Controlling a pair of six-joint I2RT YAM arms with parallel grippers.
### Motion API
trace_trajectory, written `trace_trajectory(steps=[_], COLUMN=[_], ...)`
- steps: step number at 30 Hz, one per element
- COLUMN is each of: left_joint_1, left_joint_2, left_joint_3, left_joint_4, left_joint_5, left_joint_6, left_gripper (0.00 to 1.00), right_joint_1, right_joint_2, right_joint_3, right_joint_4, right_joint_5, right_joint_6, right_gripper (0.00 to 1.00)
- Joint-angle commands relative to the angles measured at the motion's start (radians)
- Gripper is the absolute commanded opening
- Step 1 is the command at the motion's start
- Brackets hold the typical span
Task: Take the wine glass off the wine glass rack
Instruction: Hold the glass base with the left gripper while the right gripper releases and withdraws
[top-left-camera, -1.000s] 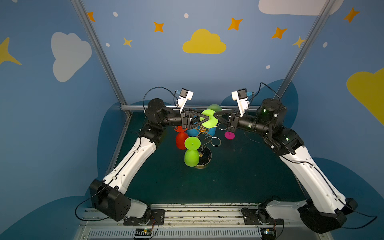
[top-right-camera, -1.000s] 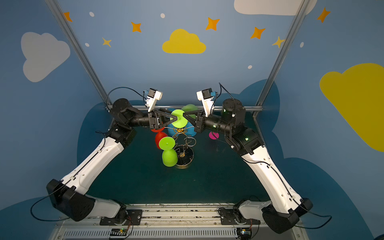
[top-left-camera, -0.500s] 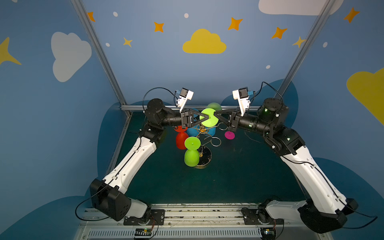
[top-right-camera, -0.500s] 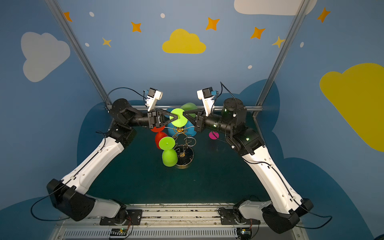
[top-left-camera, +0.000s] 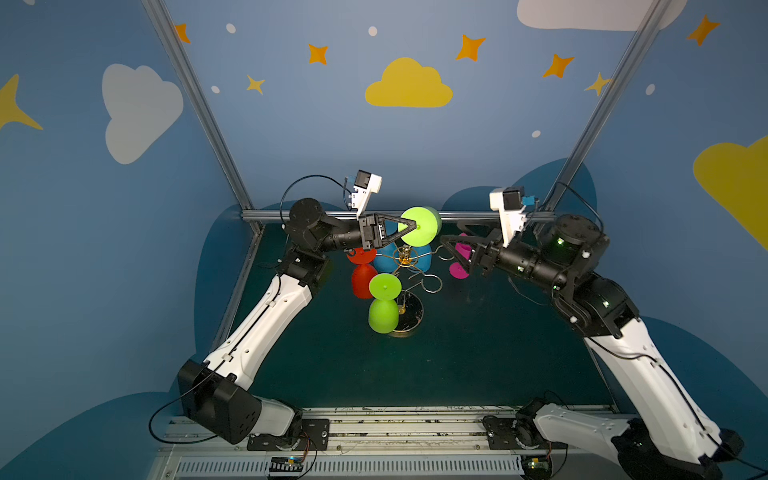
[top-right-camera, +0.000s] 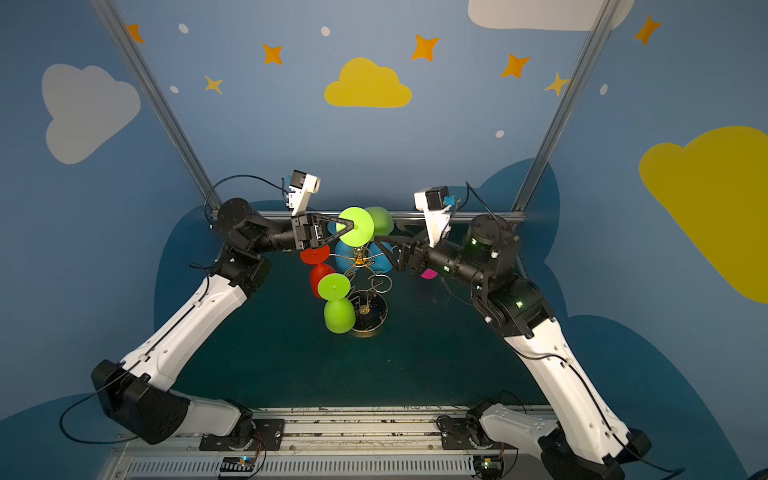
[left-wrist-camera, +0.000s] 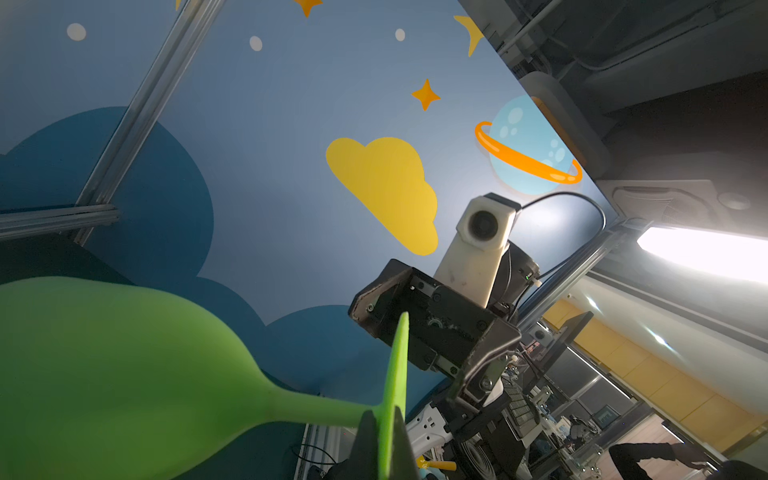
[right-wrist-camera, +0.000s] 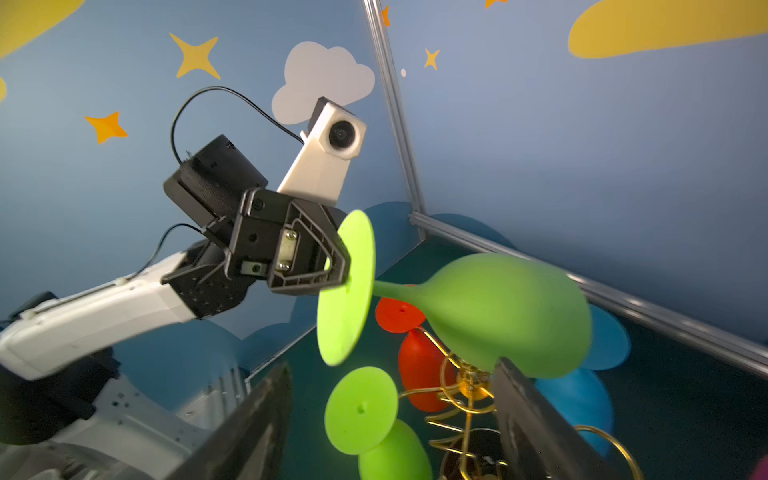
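Observation:
A lime green wine glass (top-left-camera: 420, 227) (top-right-camera: 360, 232) lies on its side just above the hub of the gold wine glass rack (top-left-camera: 405, 255) (top-right-camera: 360, 258). My left gripper (top-left-camera: 413, 226) (top-right-camera: 352, 227) (right-wrist-camera: 343, 266) is shut on the edge of its foot disc (left-wrist-camera: 397, 374) (right-wrist-camera: 347, 291). Its bowl (left-wrist-camera: 104, 365) (right-wrist-camera: 498, 316) points away from that gripper. My right gripper (top-left-camera: 449, 231) (top-right-camera: 386, 244) (right-wrist-camera: 390, 415) stands open to the right of the glass, holding nothing. Whether the bowl touches the rack I cannot tell.
A magenta glass stands on the table to the right, while a red glass (top-left-camera: 363, 278), a second green glass (top-left-camera: 384, 309) and blue glasses (top-left-camera: 384, 255) hang from the rack's arms. Its round dark base (top-left-camera: 411, 316) stands mid-table. A metal frame rail (top-left-camera: 478, 216) runs along the back.
My left gripper has closed on the green glass's foot. My right gripper has opened, let go of the glass and drawn back to the right.

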Motion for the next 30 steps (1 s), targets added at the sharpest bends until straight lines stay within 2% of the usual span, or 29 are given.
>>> trace_trajectory(steps=[1,5,12,15,21,30], left_joint_1=[0.004,0.004,0.004,0.004,0.004,0.004], left_joint_2=[-0.042,-0.050,-0.048,-0.057,-0.066,-0.066], left_joint_3=[0.020,0.016,0.014,0.014,0.015,0.007], left_joint_4=[0.064,0.070,0.107,0.082,0.063,0.105], left_joint_5=[-0.043,-0.059,-0.062,-0.068,-0.078,-0.076], left_joint_6=[-0.048,-0.073,-0.137,-0.126,-0.118,-0.173], left_gripper=[0.03,0.03,0.03,0.03,0.03,0.03], right_joint_1=[0.000,0.001,0.001,0.001,0.000,0.002], right_joint_2=[-0.070,-0.124,-0.116,-0.100,-0.069,0.036], right_joint_3=[-0.072,-0.207,-0.374,-0.412,-0.448,-0.395], right_joint_4=[0.045,0.162,0.390,0.468,0.597,0.674], right_joint_5=[0.120,0.146,0.072,0.040,0.019,-0.005], right_joint_6=[-0.111,-0.241,-0.451,-0.510,-0.569,-0.611], right_gripper=[0.83,0.87,0.89,0.91,0.92,0.92])
